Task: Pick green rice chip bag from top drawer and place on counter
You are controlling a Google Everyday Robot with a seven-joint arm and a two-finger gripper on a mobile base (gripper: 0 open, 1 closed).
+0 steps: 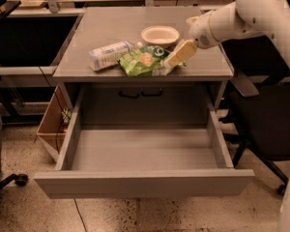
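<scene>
Crinkly bright-green rice chip bag (142, 62) on flat grey counter (111, 28); cream gripper (172, 62) at its right edge, not clamped

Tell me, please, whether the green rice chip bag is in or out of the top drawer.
Out: the green rice chip bag lies on the counter, the gripper at its right edge.

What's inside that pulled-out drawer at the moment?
The top drawer shows only its bare grey floor; the strip just behind its front panel is hidden. The green rice chip bag lies on the counter, with the gripper at its right end.
</scene>
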